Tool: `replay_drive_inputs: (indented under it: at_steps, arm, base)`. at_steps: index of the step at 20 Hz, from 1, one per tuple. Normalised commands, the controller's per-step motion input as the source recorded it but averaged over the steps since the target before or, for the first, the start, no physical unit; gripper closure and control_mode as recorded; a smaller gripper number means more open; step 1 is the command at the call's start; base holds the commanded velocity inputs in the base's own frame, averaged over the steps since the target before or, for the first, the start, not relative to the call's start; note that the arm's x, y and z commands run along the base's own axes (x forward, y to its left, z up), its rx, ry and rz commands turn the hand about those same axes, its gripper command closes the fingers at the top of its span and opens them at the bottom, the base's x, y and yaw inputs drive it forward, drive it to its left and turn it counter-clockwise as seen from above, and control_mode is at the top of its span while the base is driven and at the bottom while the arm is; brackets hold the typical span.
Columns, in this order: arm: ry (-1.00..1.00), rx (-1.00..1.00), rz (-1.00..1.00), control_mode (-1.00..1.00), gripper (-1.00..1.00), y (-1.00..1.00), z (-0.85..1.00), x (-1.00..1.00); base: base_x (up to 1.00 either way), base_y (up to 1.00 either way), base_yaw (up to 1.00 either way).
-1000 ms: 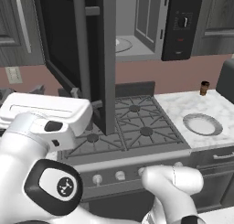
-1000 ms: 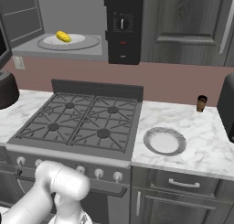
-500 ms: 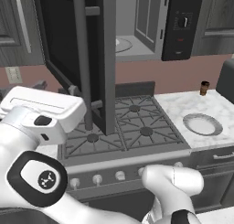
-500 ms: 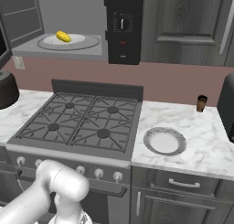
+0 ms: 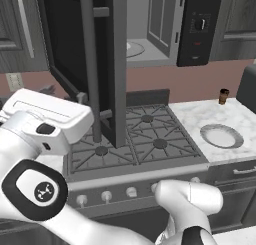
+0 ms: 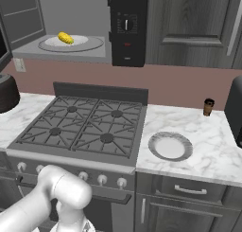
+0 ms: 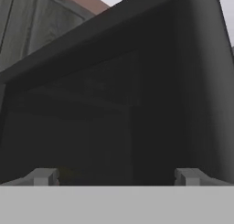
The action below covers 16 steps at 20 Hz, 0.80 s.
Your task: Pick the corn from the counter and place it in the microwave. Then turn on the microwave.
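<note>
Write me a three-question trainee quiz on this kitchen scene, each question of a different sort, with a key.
1. True or false: the corn lies on the marble counter beside the stove.
2. Multiple choice: the microwave door is A) shut, B) swung open, C) missing.
3. Fill in: the gripper faces the dark door glass with its fingers ____.

Key
1. False: the corn rests on the round plate inside the microwave.
2. B: in the left base view the door stands out over the stove.
3. Open: the two fingertips stand wide apart with nothing between them.
</note>
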Motion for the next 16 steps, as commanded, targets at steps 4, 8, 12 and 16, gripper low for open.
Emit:
replay_drive_inputs:
  at_steps: [4, 8, 12, 16]
  arm:
    - [-0.02, 0.04, -0.02, -1.0, -1.0, -0.21, 0.0, 0.17]
    - [0.0, 0.02, 0.0, -1.0, -1.0, -0.26, 0.0, 0.17]
    - [0.0, 0.02, 0.0, -1.0, -1.0, -0.21, 0.0, 0.14]
    - [0.0, 0.02, 0.0, -1.0, -1.0, -0.23, 0.0, 0.13]
  base:
    - [0.0, 0.0, 0.0]
    - [0.0, 0.0, 0.0]
    - [0.0, 0.0, 0.0]
    - [0.0, 0.0, 0.0]
